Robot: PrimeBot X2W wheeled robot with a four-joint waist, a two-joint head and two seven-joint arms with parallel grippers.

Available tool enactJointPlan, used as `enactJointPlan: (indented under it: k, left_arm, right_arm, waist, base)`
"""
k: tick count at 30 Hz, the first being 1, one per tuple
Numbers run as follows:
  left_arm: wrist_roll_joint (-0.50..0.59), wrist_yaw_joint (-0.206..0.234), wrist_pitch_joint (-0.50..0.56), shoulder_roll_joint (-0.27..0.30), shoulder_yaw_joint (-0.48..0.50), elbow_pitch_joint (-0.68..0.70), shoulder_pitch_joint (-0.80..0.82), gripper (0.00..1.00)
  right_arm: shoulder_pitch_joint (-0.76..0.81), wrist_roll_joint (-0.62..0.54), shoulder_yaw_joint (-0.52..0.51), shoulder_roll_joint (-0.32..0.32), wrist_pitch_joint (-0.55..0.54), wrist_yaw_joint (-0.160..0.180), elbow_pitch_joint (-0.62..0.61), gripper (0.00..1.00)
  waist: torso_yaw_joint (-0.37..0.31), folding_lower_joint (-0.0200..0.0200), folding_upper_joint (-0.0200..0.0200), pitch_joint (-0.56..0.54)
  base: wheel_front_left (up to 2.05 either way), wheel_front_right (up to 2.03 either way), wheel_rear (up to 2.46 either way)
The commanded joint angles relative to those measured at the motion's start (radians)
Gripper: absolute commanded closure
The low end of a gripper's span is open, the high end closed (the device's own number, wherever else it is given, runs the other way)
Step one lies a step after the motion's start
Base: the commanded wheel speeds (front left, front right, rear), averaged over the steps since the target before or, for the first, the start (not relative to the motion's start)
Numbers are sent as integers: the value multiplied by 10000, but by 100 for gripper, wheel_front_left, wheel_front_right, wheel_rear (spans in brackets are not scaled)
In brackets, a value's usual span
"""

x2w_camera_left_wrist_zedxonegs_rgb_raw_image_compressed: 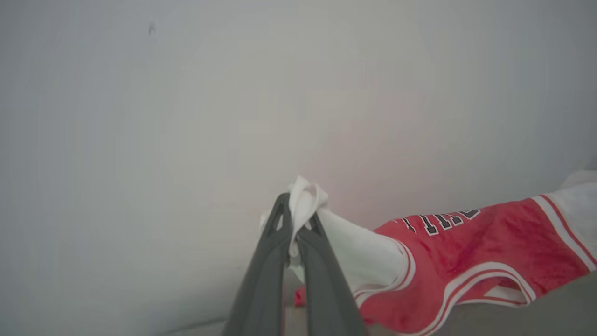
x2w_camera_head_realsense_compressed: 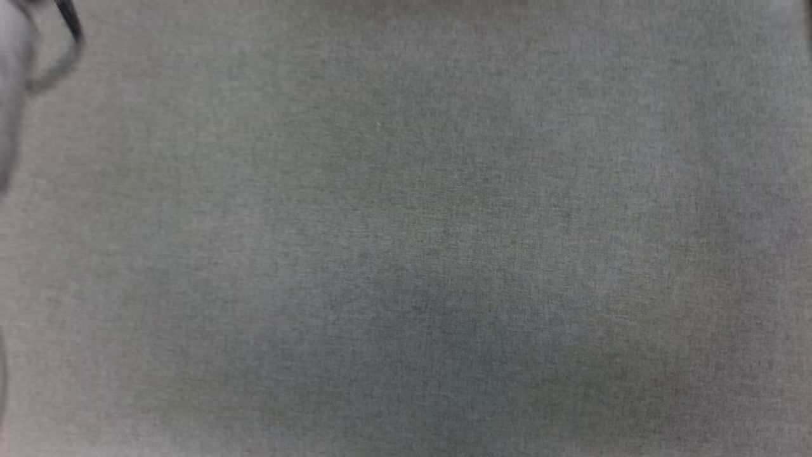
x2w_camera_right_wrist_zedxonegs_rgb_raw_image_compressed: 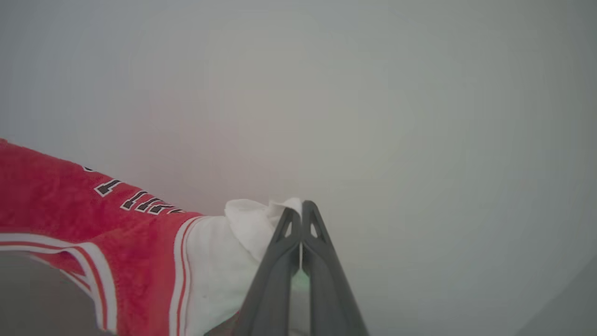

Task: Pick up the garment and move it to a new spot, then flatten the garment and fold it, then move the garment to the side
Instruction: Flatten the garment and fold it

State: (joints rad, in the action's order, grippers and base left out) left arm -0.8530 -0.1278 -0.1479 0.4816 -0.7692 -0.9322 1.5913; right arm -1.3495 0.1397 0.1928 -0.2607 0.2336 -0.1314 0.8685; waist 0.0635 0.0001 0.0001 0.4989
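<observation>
The garment [x2w_camera_left_wrist_zedxonegs_rgb_raw_image_compressed: 466,252] is a red jersey with white sleeves, striped trim and black white-edged lettering, stretched out between both arms. In the left wrist view my left gripper [x2w_camera_left_wrist_zedxonegs_rgb_raw_image_compressed: 298,219] is shut on a bunched white sleeve, with the red body trailing off to the right. In the right wrist view my right gripper [x2w_camera_right_wrist_zedxonegs_rgb_raw_image_compressed: 301,214] is shut on the other white sleeve, and the garment [x2w_camera_right_wrist_zedxonegs_rgb_raw_image_compressed: 70,210] runs away to the left. The head view holds a grey cloth surface [x2w_camera_head_realsense_compressed: 406,254].
A pale plain wall [x2w_camera_left_wrist_zedxonegs_rgb_raw_image_compressed: 233,93] stands behind the garment in both wrist views. A blurred pale shape with a dark strip [x2w_camera_head_realsense_compressed: 38,44] sits at the top left corner of the head view.
</observation>
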Motion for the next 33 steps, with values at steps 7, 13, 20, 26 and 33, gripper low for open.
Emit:
enactJointPlan:
  k: [7, 13, 20, 26, 33]
  left_arm:
    - [-1106, -35, 1328, 269, -578, 75, -2087, 100]
    - [-1789, -36, 2079, 888, -884, 729, -3981, 100]
    - [-2682, 382, 2908, 1959, -841, 2323, -6367, 100]
    - [-3527, 1494, 3256, 3309, -678, 4942, -8658, 100]
    - [-4607, 3212, 3365, 5183, -457, 8411, -11302, 100]
  right_arm:
    - [2040, 2888, 949, -339, -1749, 15, -459, 100]
    - [4074, 4654, 1606, -1225, -3539, 15, -1956, 100]
    - [6850, 5997, 1488, -2171, -5652, 15, -4062, 100]
    - [9387, 6617, 543, -2682, -7218, 15, -5724, 100]
    - [12267, 6771, -833, -2681, -9357, 15, -7815, 100]
  waist:
    - [285, -1, -1, -1452]
    - [204, -1, -1, -2423]
    - [60, -1, -1, -3356]
    - [-31, -1, -1, -4031]
    - [-128, -1, -1, -4454]
  base:
    - [0, 0, 0]
    - [0, 0, 0]
    - [0, 0, 0]
    - [0, 0, 0]
    - [0, 0, 0]
